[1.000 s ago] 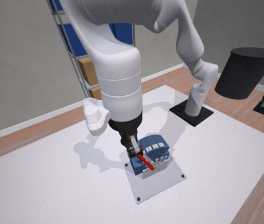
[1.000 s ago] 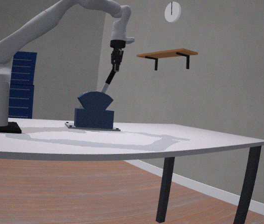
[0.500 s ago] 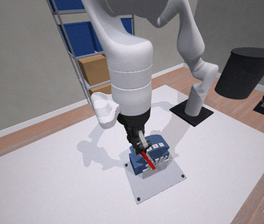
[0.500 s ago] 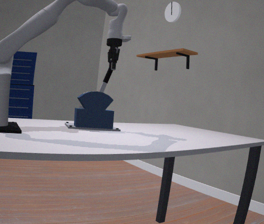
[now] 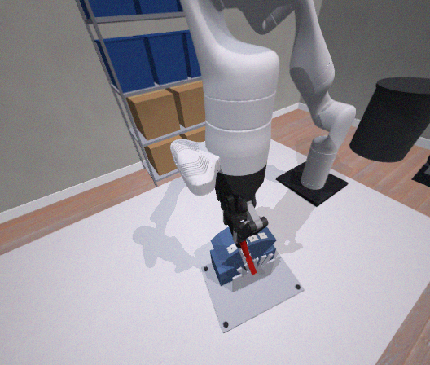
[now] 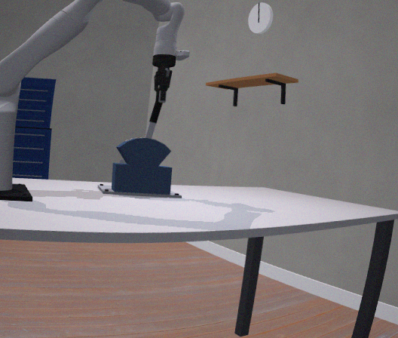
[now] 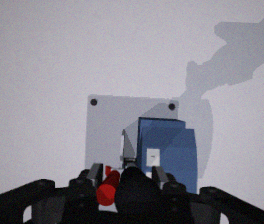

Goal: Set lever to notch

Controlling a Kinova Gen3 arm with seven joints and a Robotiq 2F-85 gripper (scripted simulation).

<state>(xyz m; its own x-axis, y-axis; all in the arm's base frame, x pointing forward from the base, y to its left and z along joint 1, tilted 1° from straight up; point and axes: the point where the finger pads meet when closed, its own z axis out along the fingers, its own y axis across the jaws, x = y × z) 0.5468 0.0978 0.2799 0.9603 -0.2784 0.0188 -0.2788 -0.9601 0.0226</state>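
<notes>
A blue lever box (image 5: 240, 258) with a fan-shaped top stands on a grey baseplate (image 5: 253, 293) on the white table. Four small number plates (image 5: 249, 239) lie along its top; their digits are too small to read. My gripper (image 5: 246, 229) is shut on the black handle together with the red bar (image 5: 249, 257), which runs down beside the lever to the notched plate. In the exterior view the lever (image 6: 154, 117) leans a little right of upright above the box (image 6: 142, 166). In the wrist view the red bar (image 7: 108, 187) and black handle (image 7: 135, 192) sit between my fingers.
The arm's base (image 5: 312, 183) stands on a black plate at the table's far side. A metal shelf with blue bins and cardboard boxes (image 5: 157, 81) is behind the table. A dark bin (image 5: 400, 118) stands on the floor at right.
</notes>
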